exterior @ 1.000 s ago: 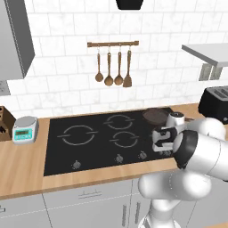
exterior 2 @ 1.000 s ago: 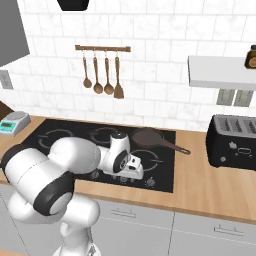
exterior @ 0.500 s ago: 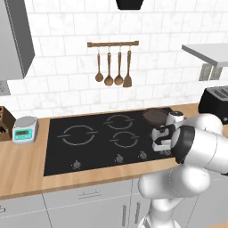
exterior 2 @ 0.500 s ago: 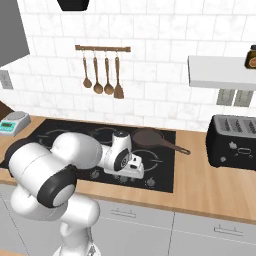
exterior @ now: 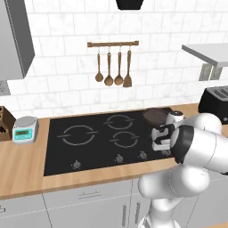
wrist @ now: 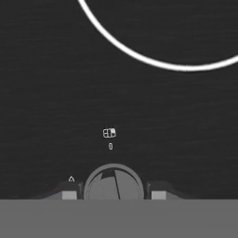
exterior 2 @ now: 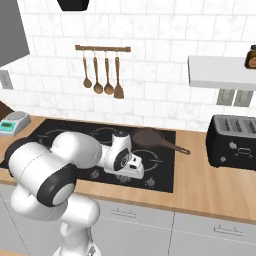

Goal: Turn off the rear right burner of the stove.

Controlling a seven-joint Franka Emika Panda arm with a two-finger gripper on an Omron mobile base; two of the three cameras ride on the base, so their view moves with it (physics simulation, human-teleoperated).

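The stove [exterior: 89, 151] is a wide black glass cooktop set in the wooden counter. A dark brown pan [exterior: 156, 115] sits at its rear right and covers most of the rear right burner. My gripper [wrist: 113, 193] is down at the second place from the right in the knob row. Its two fingertips [wrist: 69, 193] press close on either side of a round grey knob [wrist: 113, 183]. The knob's pointer line stands slightly off upright. In the base views my hand [exterior: 161, 138] hangs low over the stove's front right edge [exterior 2: 165, 182]. A white zone ring [wrist: 139, 58] curves above the knob.
Other knobs [exterior: 119, 158] line the stove's front. A black toaster [exterior 2: 235, 142] stands on the counter to the right, under a wall shelf [exterior 2: 222, 72]. A small scale [exterior: 24, 129] is at the left. Wooden utensils [exterior: 113, 73] hang on the back wall.
The hand stays at the same knob. The arm's upper links have shifted slightly; nothing on the stove has moved.
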